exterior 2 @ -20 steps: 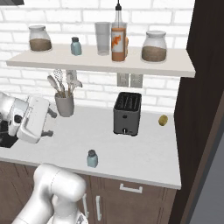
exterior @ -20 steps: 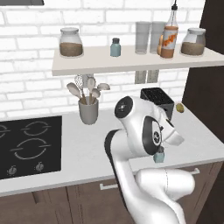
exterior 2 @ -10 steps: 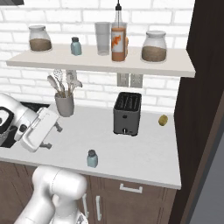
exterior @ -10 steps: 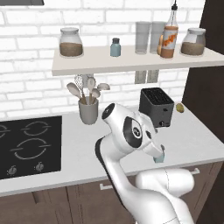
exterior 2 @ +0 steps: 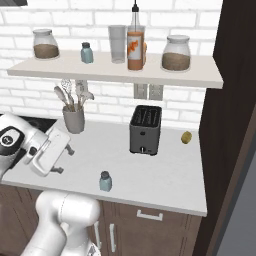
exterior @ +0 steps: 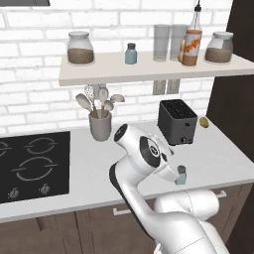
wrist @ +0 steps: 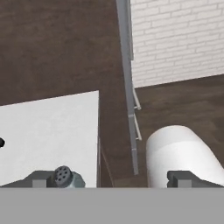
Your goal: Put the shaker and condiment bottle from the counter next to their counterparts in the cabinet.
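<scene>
- Reading the hand view, I see the gripper (wrist: 109,179) with its jaws spread wide apart at the bottom of the frame, holding nothing.
- One dark fingertip (wrist: 41,178) sits just beside the shaker (wrist: 65,177), whose perforated dark cap shows at lower left; I cannot tell whether they touch.
- In the right base view the shaker (exterior 2: 105,181) stands upright at lower centre, near the front edge of the counter (exterior 2: 150,175), and the gripper (exterior 2: 64,160) is at left, apart from it.
- In the left base view the shaker (exterior: 181,175) shows at centre right, just beside the arm's wrist.
- The condiment bottle (exterior 2: 135,42) stands on the cabinet (exterior 2: 100,70) shelf at upper centre, touching or just beside a clear glass tumbler (exterior 2: 117,44).
- A twin shaker (exterior 2: 87,52) stands upper left on the shelf.
- Two glass jars (exterior 2: 44,44) with brown filling stand near the shelf ends.
- A grey cup (exterior 2: 74,119) holds kitchen utensils (exterior 2: 70,95).
- A black toaster (exterior 2: 145,129) stands at centre; open counter surface lies between it and the shaker.
- A small yellow-green object (exterior 2: 186,137) lies near the right wall.
</scene>
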